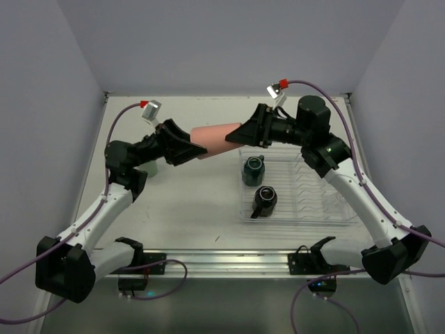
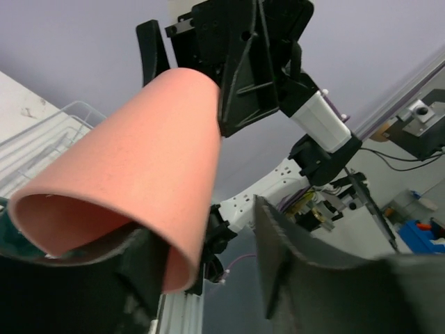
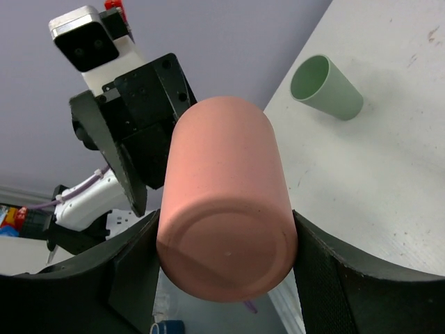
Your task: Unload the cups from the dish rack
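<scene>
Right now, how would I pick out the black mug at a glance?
Look at the clear plastic dish rack on the right half of the table. Two mugs stand at its left end. The black mug is the nearer of the two, in front of the dark teal mug.

Left wrist view. You look along the pink tumbler [image 2: 139, 160], held tilted in the air, its open mouth toward you at lower left and its closed end up and away. The right gripper [image 2: 196, 75] clasps that far end, a black finger on each side. Of the left gripper [image 2: 201, 233], one finger [image 2: 132, 278] reaches into the open mouth, inside the rim. The other stands apart from the tumbler, a gap between. The dish rack [image 2: 49, 132] shows at the left edge.
</scene>
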